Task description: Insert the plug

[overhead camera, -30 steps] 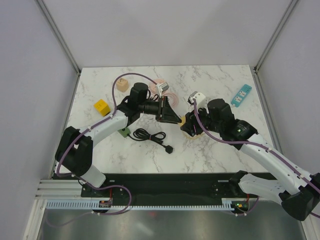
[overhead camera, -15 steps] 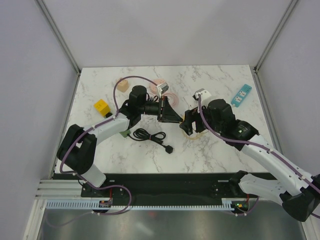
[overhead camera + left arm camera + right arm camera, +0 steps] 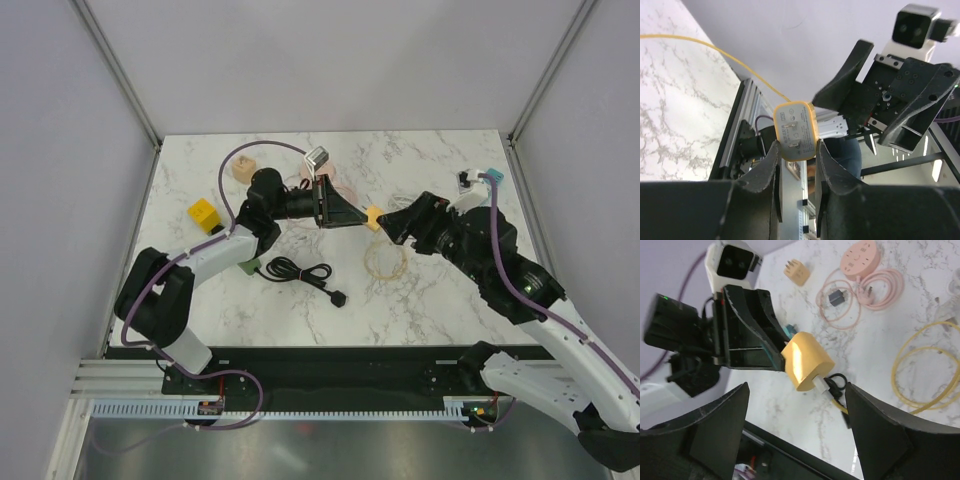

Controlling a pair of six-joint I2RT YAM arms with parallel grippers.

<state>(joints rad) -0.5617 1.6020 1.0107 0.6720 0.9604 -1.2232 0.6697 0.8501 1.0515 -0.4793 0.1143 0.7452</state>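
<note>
Overhead view: above a marbled worktop, the left tool pinches a yellow plug in mid-air. The right tool, jaws spread and empty, faces it from 3 o'clock, so the right arm is the nearer free one. Left wrist view: the plug sits clamped between the jaws, its labelled face toward the camera. Right wrist view: the plug's long axis runs 10 to 4 o'clock, cable end nearest, framed by the spread jaws. A pink socket block lies on the worktop at 1 o'clock.
</note>
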